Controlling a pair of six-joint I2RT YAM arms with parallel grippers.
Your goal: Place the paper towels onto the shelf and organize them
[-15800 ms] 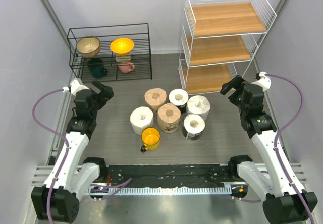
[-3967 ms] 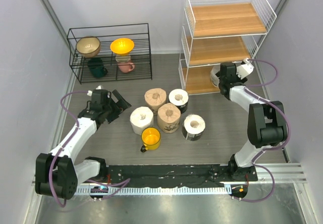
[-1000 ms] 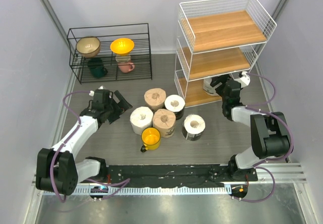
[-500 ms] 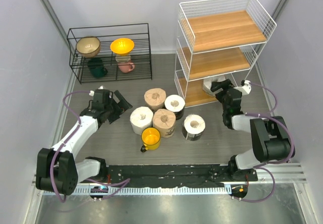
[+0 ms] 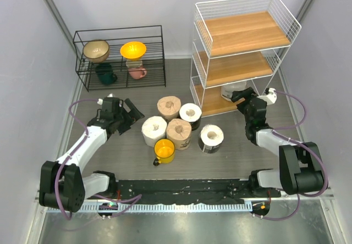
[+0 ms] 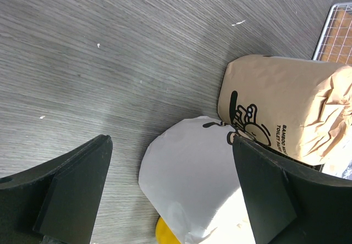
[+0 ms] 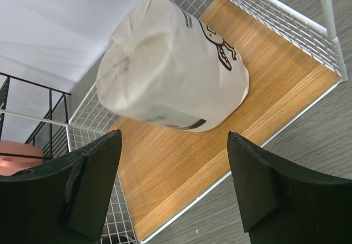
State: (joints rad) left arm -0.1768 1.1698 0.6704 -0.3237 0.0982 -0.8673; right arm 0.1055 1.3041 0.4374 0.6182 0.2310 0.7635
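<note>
The shelf (image 5: 242, 32) stands at the back right. One white paper towel roll (image 5: 231, 90) sits on its bottom board and also shows in the right wrist view (image 7: 170, 84) on that board (image 7: 220, 145). My right gripper (image 5: 246, 97) is open and empty just in front of that roll (image 7: 176, 183). Several rolls stand on the floor: two tan (image 5: 169, 106) (image 5: 179, 132), one white (image 5: 191, 114) (image 5: 154, 129), and two with dark wrap (image 5: 211, 137). My left gripper (image 5: 131, 115) is open and empty beside the left white roll (image 6: 203, 183). The printed tan roll (image 6: 280, 109) is behind it.
A yellow mug (image 5: 164, 150) stands right in front of the rolls on the floor. A low black wire rack (image 5: 121, 57) with bowls and mugs is at the back left. Grey walls close in both sides.
My right gripper has drawn back a little at the shelf's bottom level, leaving the white roll on the board. My left arm has moved down and sideways.
</note>
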